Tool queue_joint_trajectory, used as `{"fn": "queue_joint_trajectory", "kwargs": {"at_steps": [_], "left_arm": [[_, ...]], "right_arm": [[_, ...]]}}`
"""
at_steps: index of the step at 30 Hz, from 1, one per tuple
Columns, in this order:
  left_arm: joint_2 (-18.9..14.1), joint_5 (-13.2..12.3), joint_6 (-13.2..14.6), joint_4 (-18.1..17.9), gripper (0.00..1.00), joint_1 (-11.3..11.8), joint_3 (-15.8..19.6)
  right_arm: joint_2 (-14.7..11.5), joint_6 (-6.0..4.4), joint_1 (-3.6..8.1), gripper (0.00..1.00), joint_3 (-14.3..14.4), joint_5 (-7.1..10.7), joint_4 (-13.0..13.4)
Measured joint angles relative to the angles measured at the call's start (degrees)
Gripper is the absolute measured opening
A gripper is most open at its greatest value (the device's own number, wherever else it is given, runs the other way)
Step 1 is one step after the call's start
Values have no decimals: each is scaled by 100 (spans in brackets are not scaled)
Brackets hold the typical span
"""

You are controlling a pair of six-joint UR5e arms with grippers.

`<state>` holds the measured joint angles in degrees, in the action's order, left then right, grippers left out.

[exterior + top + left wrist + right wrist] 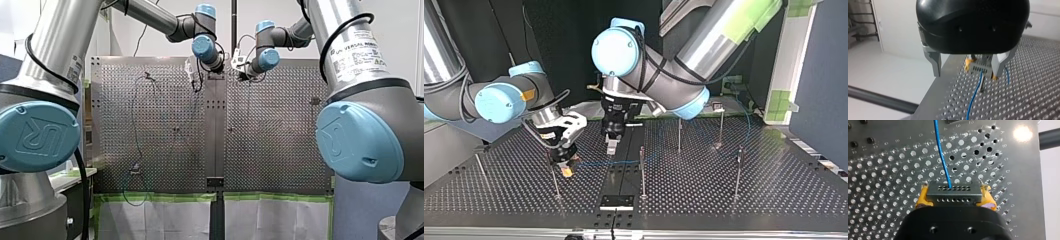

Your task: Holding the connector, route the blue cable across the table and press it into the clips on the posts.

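Yellow-padded right end effector (955, 198), angled down, clamps the connector (954, 191); left end effector (967, 72) hangs open.

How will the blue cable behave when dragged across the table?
Probably floppy: the blue cable is thin and curves loosely from the connector. Likely light, so it should trail my right gripper easily. Its slack might snag a post.
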<state>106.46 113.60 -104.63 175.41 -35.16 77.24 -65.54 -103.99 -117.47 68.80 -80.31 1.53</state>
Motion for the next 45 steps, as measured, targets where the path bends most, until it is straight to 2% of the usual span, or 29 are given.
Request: {"fn": "queue_joint_trajectory", "kwargs": {"at_steps": [6, 12, 17, 24, 29, 42, 43, 44, 45], "left_arm": [[153, 182, 11, -135, 100, 53, -197], [231, 159, 9, -228, 100, 132, -283], [465, 146, 8, -209, 100, 159, -471], [808, 276, 10, -179, 100, 230, -805], [1015, 306, 6, -313, 100, 287, -1048], [1063, 213, -7, -421, 100, 402, -1121], [1063, 208, -15, -423, 79, 409, -1120], [1063, 201, -27, -421, 65, 418, -1119], [1064, 195, -35, -418, 65, 425, -1119]], "right_arm": [[0, 0, 0, 0, 0, -3, 6], [0, -5, 1, 0, -1, 4, 7], [0, -15, 0, 0, -2, 5, 6], [2, -19, 2, 0, -2, 5, 7], [2, -18, 7, 0, 1, 5, 6], [1, -18, 25, 0, -1, 13, 8], [2, -18, 25, 0, 0, 13, 7], [2, -19, 26, 0, -1, 13, 7], [2, -19, 26, 0, 0, 14, 7]]}}
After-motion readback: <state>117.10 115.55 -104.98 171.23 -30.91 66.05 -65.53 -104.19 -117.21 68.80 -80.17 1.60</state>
